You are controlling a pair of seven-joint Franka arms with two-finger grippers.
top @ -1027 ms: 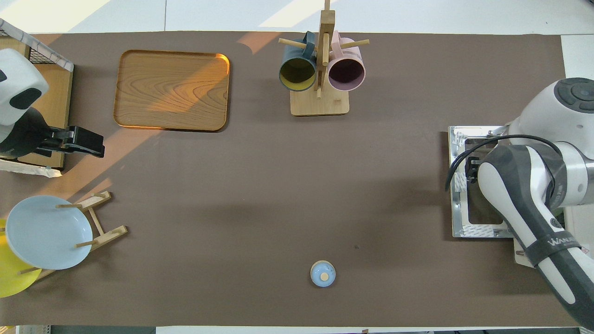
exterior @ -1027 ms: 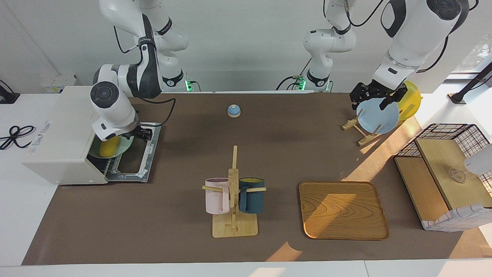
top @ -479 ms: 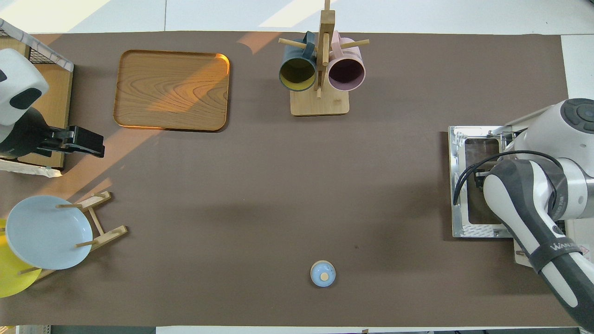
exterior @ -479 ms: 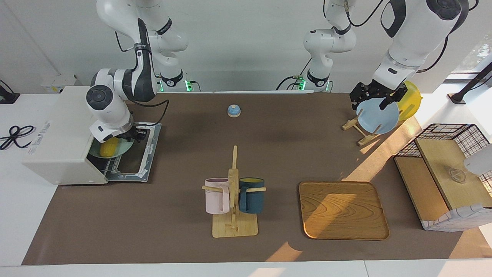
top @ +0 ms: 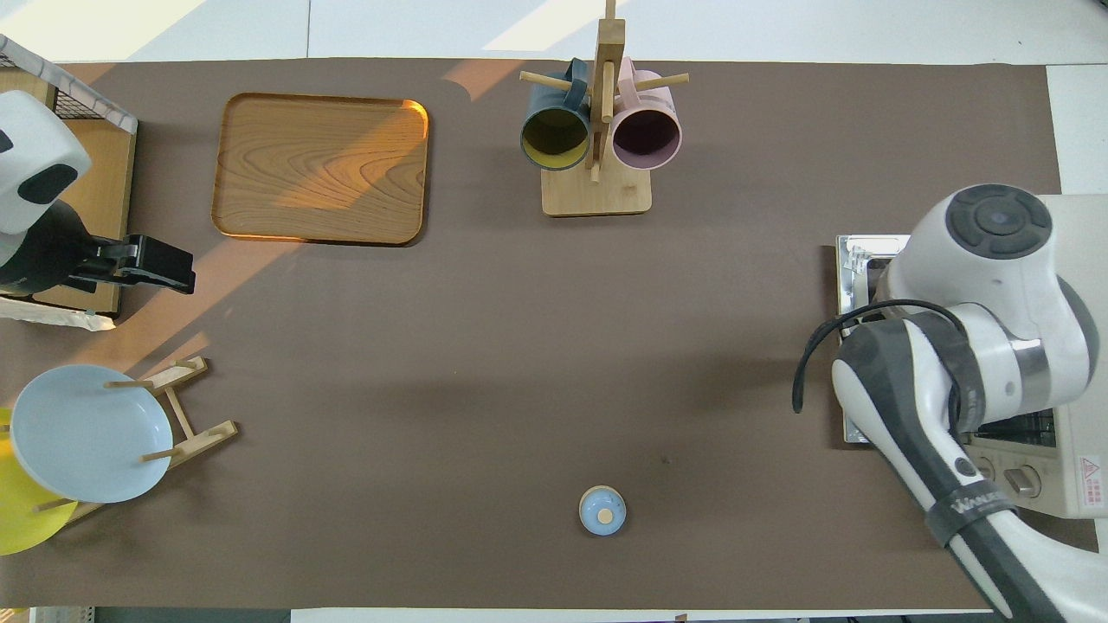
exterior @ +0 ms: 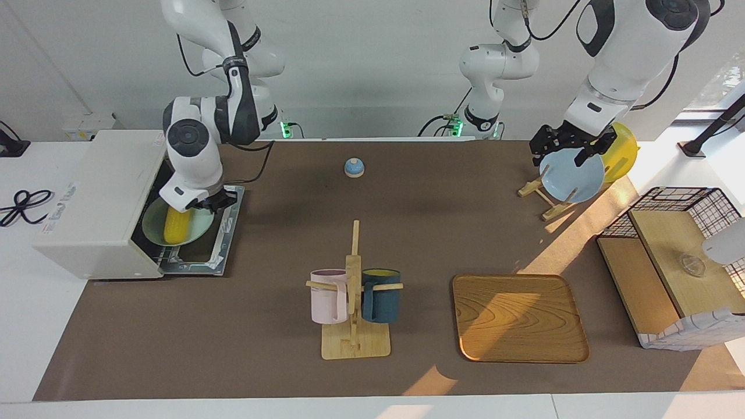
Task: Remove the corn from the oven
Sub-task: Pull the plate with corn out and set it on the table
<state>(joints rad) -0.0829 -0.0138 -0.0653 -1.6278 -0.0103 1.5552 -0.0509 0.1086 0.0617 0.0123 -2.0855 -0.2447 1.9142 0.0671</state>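
Observation:
The white oven (exterior: 93, 203) stands at the right arm's end of the table, its door (exterior: 224, 233) folded down flat. The yellow corn (exterior: 176, 228) lies on a pale green plate (exterior: 152, 224) in the oven's mouth, partly over the door. My right gripper (exterior: 210, 202) is low over the plate's rim, just above the corn's upper end; I cannot tell whether it touches either. In the overhead view the right arm covers the oven's (top: 1078, 346) mouth and the corn is hidden. My left gripper (exterior: 573, 152) waits over the plate rack's end of the table, also in the overhead view (top: 173, 270).
A mug stand (exterior: 354, 302) with a pink and a dark blue mug stands mid-table. A wooden tray (exterior: 518, 317) lies beside it. A small blue bell (exterior: 354, 167) sits near the robots. A blue plate (exterior: 573, 177), a yellow plate (exterior: 623, 151) and a wire basket (exterior: 675, 262) are at the left arm's end.
My right arm's wrist has turned a little at the oven's mouth. The corn and green plate now show farther out of the oven. The left arm has not moved.

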